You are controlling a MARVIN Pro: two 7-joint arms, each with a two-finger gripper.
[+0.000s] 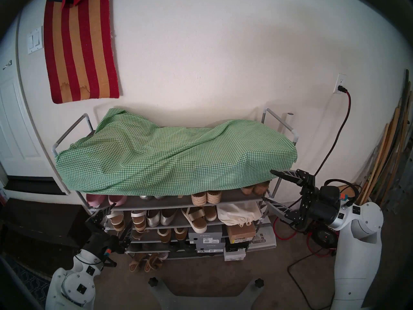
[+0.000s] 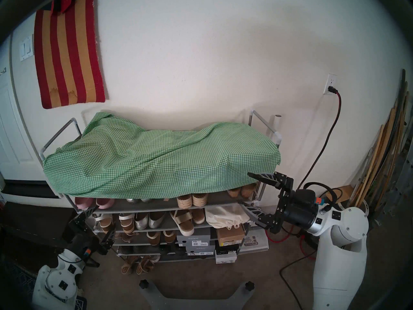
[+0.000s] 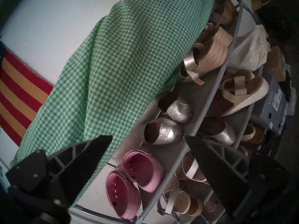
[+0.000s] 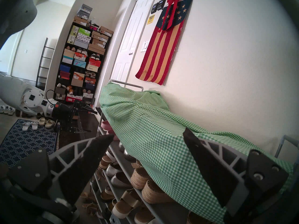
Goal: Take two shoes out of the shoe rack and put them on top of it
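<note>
The shoe rack stands against the wall, its top draped in a green-white gingham cloth. The two shoes, perforated silver-gold flats, sit side by side on the shelf just under the cloth. From the head view only their toes peek out below the cloth's hem. My left gripper hangs open at the rack's left end, level with the upper shelves, and holds nothing. In its wrist view the left gripper faces the flats from a short distance. At the rack's right end my right gripper is open and empty.
Pink slip-ons lie left of the flats, jute wedges to their right. Plain silver flats occupy the shelf below. Shoe boxes and a cream bag fill the lower right. A red cable and planks are on the right.
</note>
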